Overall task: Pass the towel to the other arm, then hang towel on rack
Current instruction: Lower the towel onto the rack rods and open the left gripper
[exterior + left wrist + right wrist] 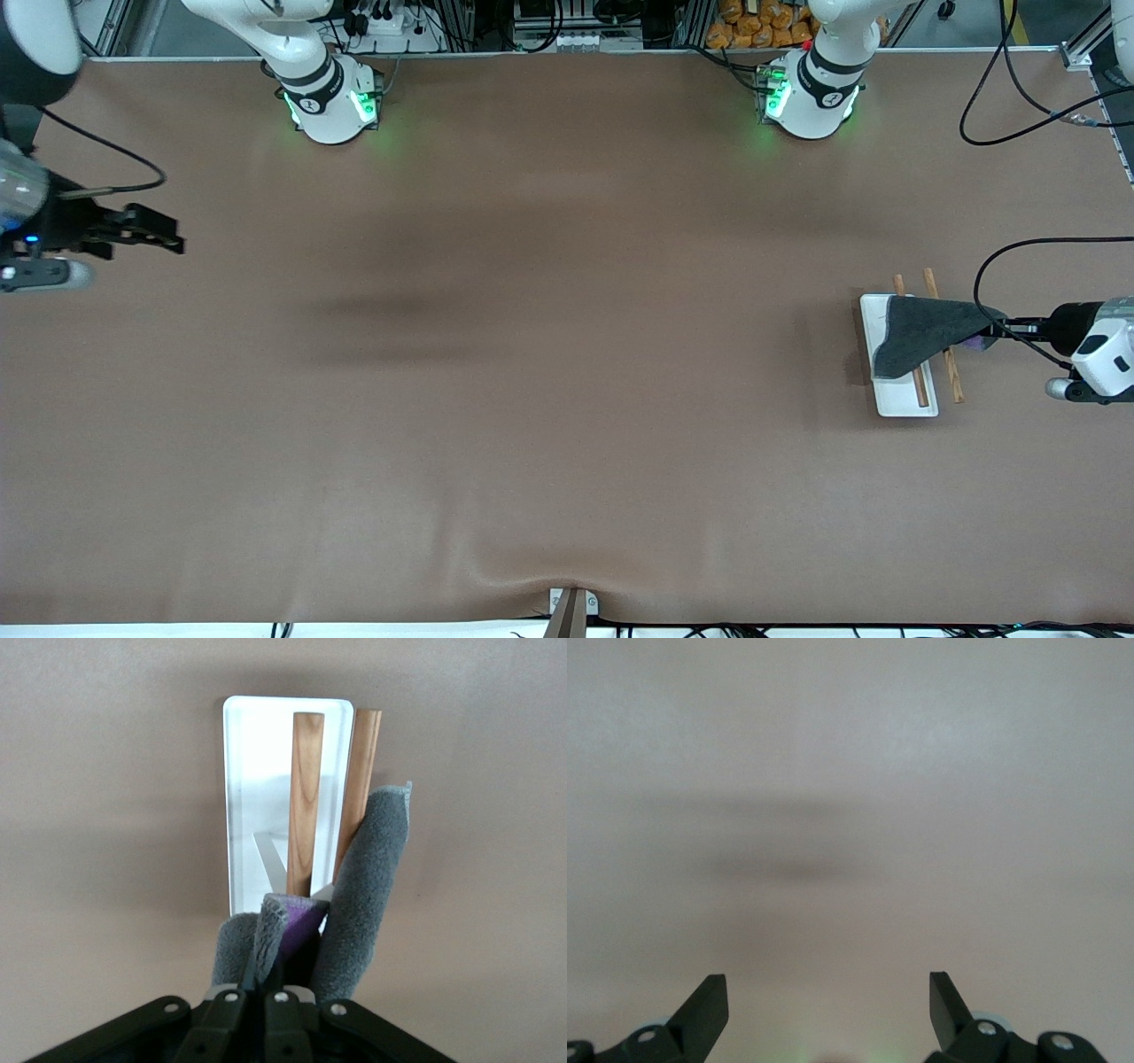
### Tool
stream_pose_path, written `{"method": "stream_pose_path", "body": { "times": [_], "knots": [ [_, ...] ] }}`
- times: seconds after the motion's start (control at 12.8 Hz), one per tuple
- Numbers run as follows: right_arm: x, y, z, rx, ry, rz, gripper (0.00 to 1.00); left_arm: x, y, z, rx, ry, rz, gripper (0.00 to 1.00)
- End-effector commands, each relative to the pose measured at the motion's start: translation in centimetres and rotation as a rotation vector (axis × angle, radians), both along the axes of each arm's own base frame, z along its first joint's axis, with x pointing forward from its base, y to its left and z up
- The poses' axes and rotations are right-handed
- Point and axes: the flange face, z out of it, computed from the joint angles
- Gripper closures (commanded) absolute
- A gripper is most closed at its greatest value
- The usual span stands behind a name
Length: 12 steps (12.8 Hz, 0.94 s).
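Observation:
The rack (904,397) has a white base plate and two brown wooden rods (952,372); it stands toward the left arm's end of the table. The towel (921,332), dark grey with a purple underside, is draped across both rods. My left gripper (999,330) is shut on one corner of the towel beside the rack. In the left wrist view the towel (368,886) hangs from the shut fingers over the rack (257,753), its purple side showing. My right gripper (164,235) is open and empty at the right arm's end of the table, where that arm is drawing back.
A black cable (1001,275) loops above the table near the left gripper. A small metal bracket (571,607) sits at the table's edge nearest the front camera. The brown table mat (567,354) is bare in the middle.

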Motion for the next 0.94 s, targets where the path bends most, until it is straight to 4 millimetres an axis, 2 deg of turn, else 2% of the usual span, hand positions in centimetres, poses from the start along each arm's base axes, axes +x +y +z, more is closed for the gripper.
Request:
{"method": "stream_pose_path", "body": {
  "times": [0.0,0.08,0.16,0.23,0.31,0.39,0.47,0.55,0.63,0.7,0.86],
  "knots": [
    [0.5,0.9,2.8,-0.004,-0.047,0.031,0.0,0.8,0.0,-0.3,0.008,-0.01,-0.033,0.34],
    [0.2,1.1,3.4,0.002,-0.053,0.024,0.0,0.8,-0.1,-0.3,0.007,-0.011,-0.034,0.03],
    [-0.1,1.7,4.4,0.005,-0.045,0.008,0.0,0.9,-0.3,-0.2,0.007,-0.012,-0.037,0.0],
    [-0.8,2.1,6.5,0.021,-0.039,0.018,0.0,0.9,-0.5,-0.1,0.009,-0.013,-0.042,0.0],
    [-1.3,2.4,6.9,0.037,-0.003,0.028,0.0,0.8,-0.1,0.1,0.007,-0.018,-0.043,0.0],
    [-1.1,2.4,6.5,0.039,-0.002,0.029,0.0,0.7,0.2,0.2,-0.003,-0.026,-0.071,0.0],
    [-1.0,1.8,6.6,0.033,-0.005,0.018,0.0,0.6,0.6,0.2,-0.02,-0.033,-0.088,0.0],
    [-1.0,1.8,7.0,0.031,-0.012,0.016,0.0,0.3,1.9,0.0,-0.024,-0.033,-0.074,0.0],
    [-1.1,2.1,8.4,0.021,-0.042,0.022,0.0,0.0,2.8,0.0,-0.028,-0.037,-0.064,0.0],
    [-1.1,1.6,9.0,0.03,-0.054,0.014,0.0,-0.1,3.3,-0.2,-0.035,-0.041,-0.078,0.0],
    [-2.3,2.1,8.8,0.034,-0.031,0.021,0.0,-0.3,4.4,-0.8,-0.068,-0.072,-0.112,0.0]
  ]
}}
